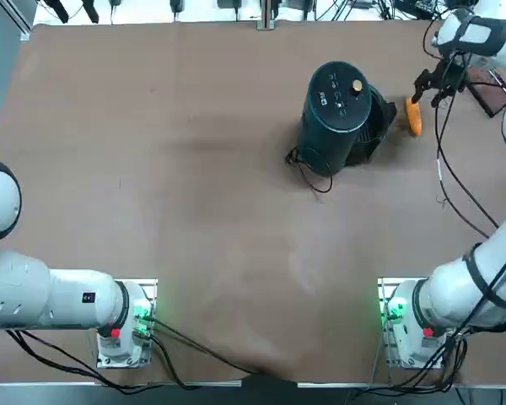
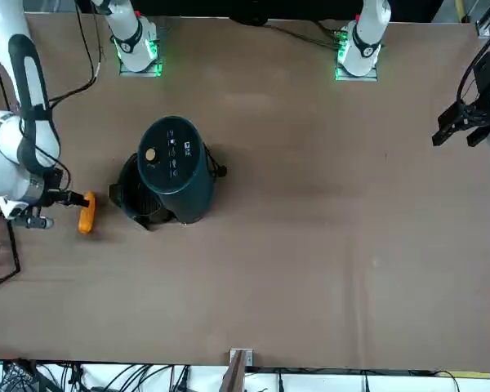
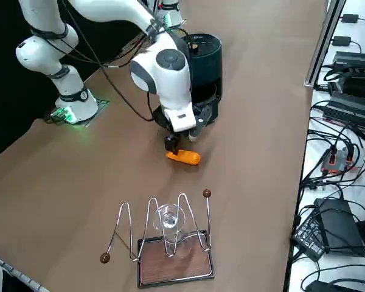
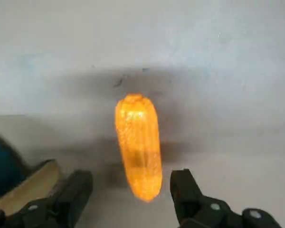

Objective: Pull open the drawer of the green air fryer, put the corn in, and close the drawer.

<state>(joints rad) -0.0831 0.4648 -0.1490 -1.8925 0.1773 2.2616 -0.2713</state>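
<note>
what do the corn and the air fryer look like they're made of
The corn looks like glossy molded plastic: bright orange with a sharp highlight near one end and shallow lengthwise ridges, though painted rubber is possible. The air fryer seems to be smooth dark green plastic, going by its even color and crisp white printing on top; coated metal can't be ruled out.

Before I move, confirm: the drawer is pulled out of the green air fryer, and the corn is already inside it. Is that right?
Not quite: the corn lies on the table, outside the drawer, as the top view shows; the drawer is indeed pulled out.
</note>
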